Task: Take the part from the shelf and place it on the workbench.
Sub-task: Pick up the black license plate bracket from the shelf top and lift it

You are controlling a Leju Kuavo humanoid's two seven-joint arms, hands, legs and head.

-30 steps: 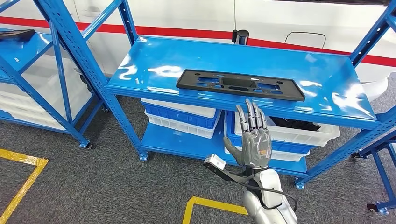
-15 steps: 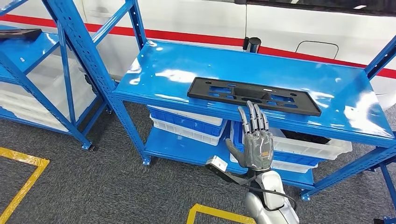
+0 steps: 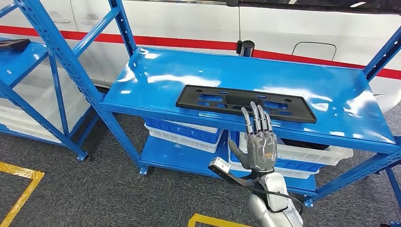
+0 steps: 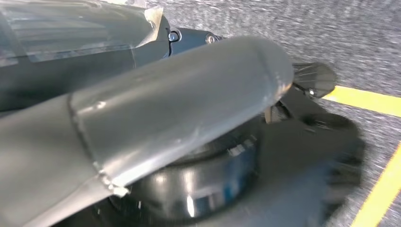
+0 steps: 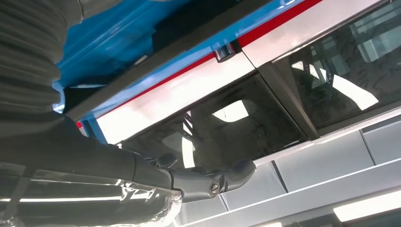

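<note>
The camera has shifted; the right hand, fingers straight and spread, holding nothing, is held so that its fingertips overlap the near edge of the flat black perforated plastic part lying on the glossy blue steel shelf.

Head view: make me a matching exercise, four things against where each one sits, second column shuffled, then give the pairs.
Things:
1. black part
2. right hand
3. white and blue bins
4. yellow floor tape

Places:
A. on the grey carpet, left of the shelf
B. flat on the top of the blue shelf
C. on the lower level, under the top shelf
D. raised in front of the shelf edge, fingers pointing up, holding nothing

Pairs: 1-B, 2-D, 3-C, 4-A
</note>
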